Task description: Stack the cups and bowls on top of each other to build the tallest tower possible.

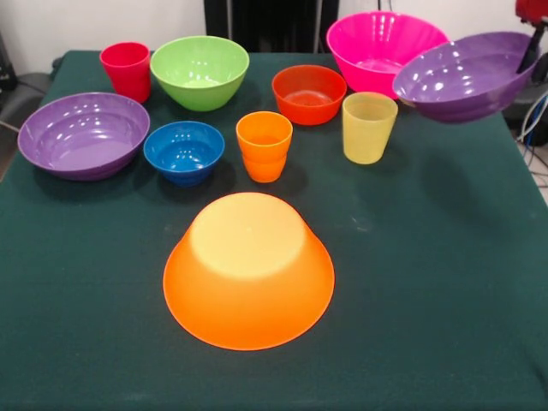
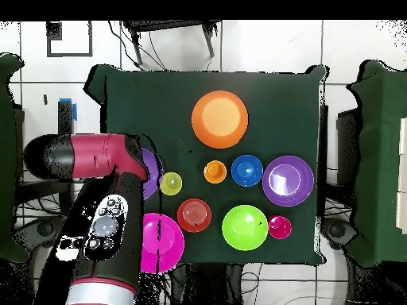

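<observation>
Front view: no tower begun. The yellow-orange bowl sat inverted at 6 o'clock as a likely base, nothing on it. The second purple bowl hung tilted at 2 o'clock, lifted off the cloth by the gripper; its grip could not be made out. All glossy, tapered plastic.

Overhead view: the arm covered that bowl at 9 o'clock. 9 pieces lay single and unstacked on the green tablecloth.

A dark green table stands on a white tiled floor.
</observation>
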You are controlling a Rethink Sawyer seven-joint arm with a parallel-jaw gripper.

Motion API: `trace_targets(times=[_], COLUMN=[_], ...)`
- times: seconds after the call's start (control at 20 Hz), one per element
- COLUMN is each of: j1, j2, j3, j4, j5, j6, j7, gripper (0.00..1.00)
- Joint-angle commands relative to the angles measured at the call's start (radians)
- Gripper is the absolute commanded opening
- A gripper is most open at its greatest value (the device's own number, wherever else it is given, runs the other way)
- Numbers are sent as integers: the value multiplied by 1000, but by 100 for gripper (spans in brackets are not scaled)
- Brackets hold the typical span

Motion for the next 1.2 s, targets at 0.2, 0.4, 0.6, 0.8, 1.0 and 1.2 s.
trace_targets(times=[0.2,0.4,0.6,0.8,1.0,1.2], j1=[-46,-51,-82,-117,-159,-211], j2=[35,44,85,92,83,107], j3=[152,83,41,25,50,99], j4=[-173,-235,-335,-447,-496,-445], j5=[-73,-192,-325,-475,-561,-580], j6=[170,191,201,259,288,223], j7=[-105,-185,-280,-421,-527,-542], gripper=[0,0,0,0,0,0])
